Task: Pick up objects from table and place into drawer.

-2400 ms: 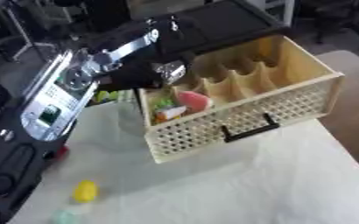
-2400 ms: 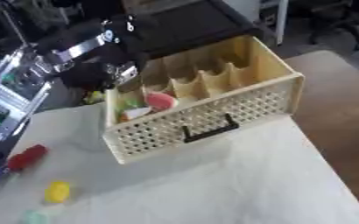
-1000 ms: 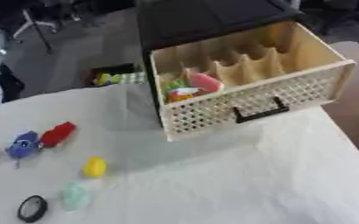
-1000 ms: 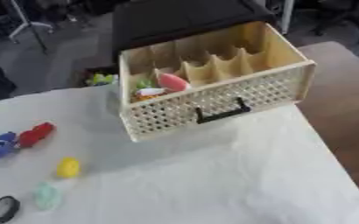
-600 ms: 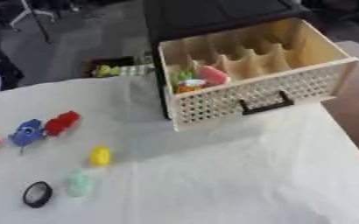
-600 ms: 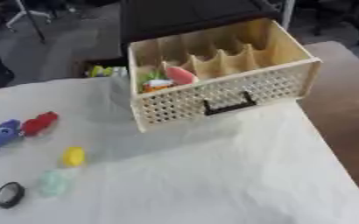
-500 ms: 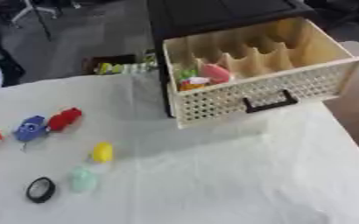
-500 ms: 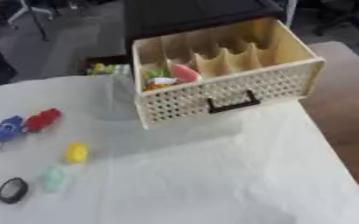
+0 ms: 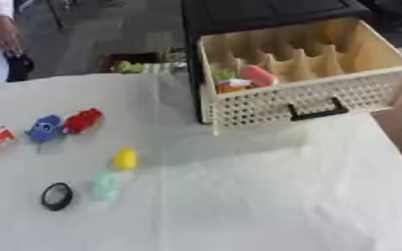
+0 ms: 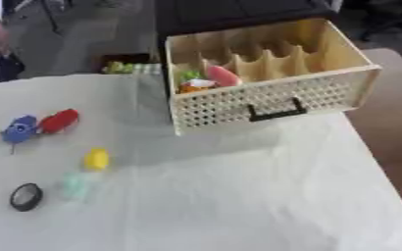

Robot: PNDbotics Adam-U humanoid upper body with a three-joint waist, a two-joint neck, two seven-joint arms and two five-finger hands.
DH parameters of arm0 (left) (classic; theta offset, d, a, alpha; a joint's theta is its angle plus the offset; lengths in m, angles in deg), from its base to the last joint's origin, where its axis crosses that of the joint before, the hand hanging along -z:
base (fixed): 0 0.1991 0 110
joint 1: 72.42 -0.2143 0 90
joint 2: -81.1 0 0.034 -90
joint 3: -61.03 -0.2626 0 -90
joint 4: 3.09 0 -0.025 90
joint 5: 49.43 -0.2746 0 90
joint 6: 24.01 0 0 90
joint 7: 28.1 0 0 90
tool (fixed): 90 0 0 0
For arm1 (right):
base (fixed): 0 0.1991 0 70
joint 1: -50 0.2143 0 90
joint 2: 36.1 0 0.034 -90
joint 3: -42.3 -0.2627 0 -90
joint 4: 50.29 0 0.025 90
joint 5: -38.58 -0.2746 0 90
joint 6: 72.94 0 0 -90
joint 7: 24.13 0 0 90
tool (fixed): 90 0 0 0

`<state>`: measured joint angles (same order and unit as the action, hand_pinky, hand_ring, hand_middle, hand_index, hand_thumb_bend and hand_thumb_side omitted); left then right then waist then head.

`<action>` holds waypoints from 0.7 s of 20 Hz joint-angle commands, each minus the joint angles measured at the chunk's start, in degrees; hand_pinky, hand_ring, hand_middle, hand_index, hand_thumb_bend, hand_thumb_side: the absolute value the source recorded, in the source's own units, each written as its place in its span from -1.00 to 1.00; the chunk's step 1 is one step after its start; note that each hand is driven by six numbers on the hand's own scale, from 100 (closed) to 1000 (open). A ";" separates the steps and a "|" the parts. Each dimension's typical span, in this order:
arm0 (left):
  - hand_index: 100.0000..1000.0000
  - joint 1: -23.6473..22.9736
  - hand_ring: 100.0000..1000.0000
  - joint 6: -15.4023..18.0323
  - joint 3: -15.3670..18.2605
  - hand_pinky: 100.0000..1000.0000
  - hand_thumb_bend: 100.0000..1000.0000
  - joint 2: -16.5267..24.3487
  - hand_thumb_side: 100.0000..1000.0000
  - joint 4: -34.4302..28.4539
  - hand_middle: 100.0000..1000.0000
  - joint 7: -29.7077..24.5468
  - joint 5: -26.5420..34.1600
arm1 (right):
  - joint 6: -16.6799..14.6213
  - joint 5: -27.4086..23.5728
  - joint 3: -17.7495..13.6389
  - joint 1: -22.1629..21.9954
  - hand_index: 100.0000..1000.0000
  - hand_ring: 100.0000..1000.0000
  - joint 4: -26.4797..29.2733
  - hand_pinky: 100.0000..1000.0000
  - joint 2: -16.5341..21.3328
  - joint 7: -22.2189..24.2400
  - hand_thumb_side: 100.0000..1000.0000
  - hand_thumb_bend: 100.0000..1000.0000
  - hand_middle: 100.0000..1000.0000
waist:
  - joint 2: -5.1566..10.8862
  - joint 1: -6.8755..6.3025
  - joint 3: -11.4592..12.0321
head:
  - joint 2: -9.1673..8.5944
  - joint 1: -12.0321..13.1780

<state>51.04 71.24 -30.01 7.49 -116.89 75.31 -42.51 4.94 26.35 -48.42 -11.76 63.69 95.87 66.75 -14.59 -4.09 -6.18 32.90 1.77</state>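
Several small objects sit near table's [image 9: 264, 206] left edge: blue piece [image 9: 44, 128], red piece [image 9: 84, 120], yellow piece [image 9: 125, 158], pale green piece [image 9: 105, 185], black ring [image 9: 57, 196]. Drawer [image 9: 307, 98] open at far edge, pink item [image 9: 258, 76] in its left compartment. No robot hands visible, fingers can't tell.

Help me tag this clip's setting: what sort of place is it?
Probably a lab or office workspace rather than a home: a table under a white cloth, a staged wooden drawer with small toy-like objects laid out, and a bare grey floor behind.
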 commanded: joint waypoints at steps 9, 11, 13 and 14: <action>0.72 -7.58 0.18 3.71 2.00 -0.26 -1.00 -5.23 0.65 -0.79 0.27 1.59 -1.16 | -3.03 0.09 4.83 -1.62 0.55 0.23 0.62 -0.07 11.77 16.78 0.98 -0.96 0.12 | 1.64 1.82 0.47 | 0.73 0.91; 0.71 -8.71 0.18 3.57 2.07 -0.26 -1.00 -6.33 0.67 -0.79 0.27 0.95 -1.02 | -3.63 -0.42 5.83 -2.21 0.55 0.22 0.62 -0.07 12.78 19.27 0.96 -0.95 0.12 | 1.71 2.03 0.45 | 0.72 1.07; 0.70 -9.72 0.17 3.65 2.37 -0.26 -1.00 -7.44 0.68 -0.79 0.26 0.63 -1.03 | -4.05 -1.47 6.77 -3.02 0.56 0.22 0.62 -0.08 13.54 21.98 0.94 -0.95 0.12 | 1.70 2.18 0.43 | 0.57 1.16; 0.70 -10.18 0.17 3.75 2.43 -0.26 -1.00 -7.91 0.69 -0.79 0.26 0.51 -1.02 | -4.24 -2.02 7.09 -3.42 0.56 0.22 0.62 -0.08 13.84 23.37 0.94 -0.95 0.12 | 1.70 2.22 0.44 | 0.53 1.21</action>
<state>40.51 74.88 -28.52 -0.75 -116.88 76.15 -43.66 1.01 25.16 -41.16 -15.54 63.70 106.86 88.58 -13.93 -2.12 -5.77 33.24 2.78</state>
